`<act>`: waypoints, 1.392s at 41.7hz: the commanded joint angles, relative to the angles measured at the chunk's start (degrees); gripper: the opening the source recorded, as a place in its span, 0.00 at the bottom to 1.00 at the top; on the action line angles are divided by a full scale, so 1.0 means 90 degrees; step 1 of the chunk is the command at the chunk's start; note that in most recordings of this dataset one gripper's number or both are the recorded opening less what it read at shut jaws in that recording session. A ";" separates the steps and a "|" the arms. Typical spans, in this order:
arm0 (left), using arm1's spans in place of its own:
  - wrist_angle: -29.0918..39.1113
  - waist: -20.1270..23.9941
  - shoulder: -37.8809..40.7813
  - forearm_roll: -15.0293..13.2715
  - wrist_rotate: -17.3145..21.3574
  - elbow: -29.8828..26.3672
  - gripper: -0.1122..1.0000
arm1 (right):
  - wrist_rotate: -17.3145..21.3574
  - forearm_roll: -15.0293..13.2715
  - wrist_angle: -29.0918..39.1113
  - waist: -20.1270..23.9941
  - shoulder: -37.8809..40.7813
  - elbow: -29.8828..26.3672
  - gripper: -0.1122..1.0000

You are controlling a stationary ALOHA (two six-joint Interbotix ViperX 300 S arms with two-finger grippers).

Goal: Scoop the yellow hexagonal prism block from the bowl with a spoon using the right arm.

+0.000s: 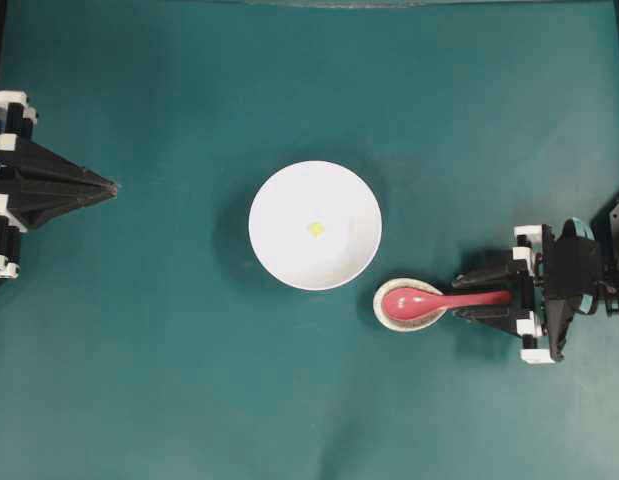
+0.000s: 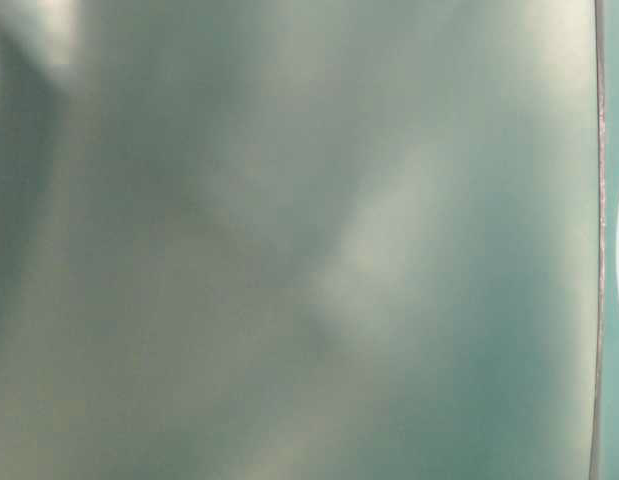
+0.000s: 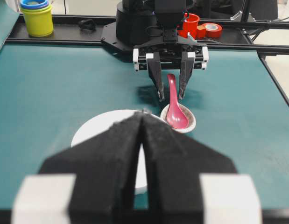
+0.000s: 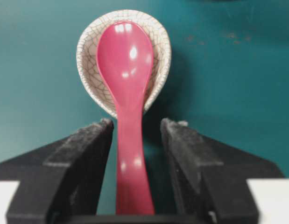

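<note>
A: We have the right pincer (image 4: 137, 135) wide open with its fingers on either side of the handle of the spoon (image 4: 128, 93), and a gap shows on both sides, so we hold nothing yet. The scoop lies in the small crackled spoon rest (image 4: 156, 37), with the handle sticking out towards our wrist.

B: Agreed. The left pincer (image 3: 143, 116) is pressed shut and empty, parked well apart at the far left edge of the surface (image 1: 139, 380). What worries us first?

A: The handle is glossy and narrow. If we close off-centre, we judge it could twist or squirt out between the fingers, or the scoop could lever against the rest and drag or tip it.

B: And the rest sits just beside the bowl (image 1: 279, 250). A shoved rest might knock into the rim.

A: Then the yellow hexagonal prism block (image 1: 316, 229) could slide. It lies near the middle of the bowl floor, and it is tiny next to the scoop.

B: So even with a sound grip, we think a rolled spoon could push the block along the bowl instead of getting under it.

A: The table-level view is only blur, so we cannot check the fingers' height above the surface from the side.
</note>
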 commanded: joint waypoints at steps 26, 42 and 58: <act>-0.0039 -0.0010 0.0049 0.0029 0.0010 -0.0107 0.10 | -0.0020 -0.0039 -0.0020 0.0020 -0.0176 -0.0020 0.35; -0.0039 -0.0010 0.0049 0.0029 0.0000 -0.0107 0.10 | -0.0020 -0.0020 0.0498 0.0020 -0.0557 0.0010 0.29; -0.0039 -0.0010 0.0049 0.0020 0.0000 -0.0107 0.10 | -0.0010 0.0020 0.0664 0.0010 -0.0596 -0.0029 0.28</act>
